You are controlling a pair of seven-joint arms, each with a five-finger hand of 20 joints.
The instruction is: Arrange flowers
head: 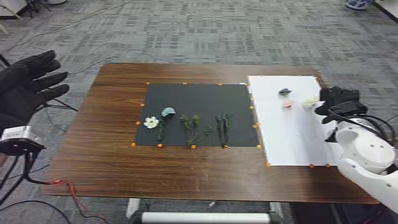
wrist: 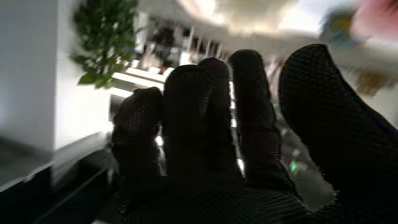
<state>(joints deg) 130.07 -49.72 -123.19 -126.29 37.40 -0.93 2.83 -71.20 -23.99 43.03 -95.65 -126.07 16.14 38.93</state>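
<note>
Arranging seems partway along, with the step in hand likely fetching a bloom from the right side. At the left, beyond the table's left edge, the left hand [head: 31,82] is open, fingers spread and holding nothing. On the black sheet [head: 182,92] in the middle of the table lie a white flower [head: 151,122], a blue flower [head: 168,112] just beside it, then leafy green stems [head: 192,127] and darker stems [head: 223,127], all towards the table's near edge. On the white sheet [head: 289,142] by the right edge, a dark blue flower [head: 284,92] and a pink flower [head: 287,104] lie left of a cream flower [head: 311,102]. The right hand [head: 342,102] is at the right edge, close to the cream one, partly open with curled fingers. The next move probably calls for a light pinch on one bloom, without crushing petals, then a place above a stem. The table [head: 98,150] is brown wood; orange marks edge both sheets. Beyond it are grey carpet [head: 204,30], a blue-and-white pot [head: 359,4] and a leafy plant [wrist: 102,35].
</note>
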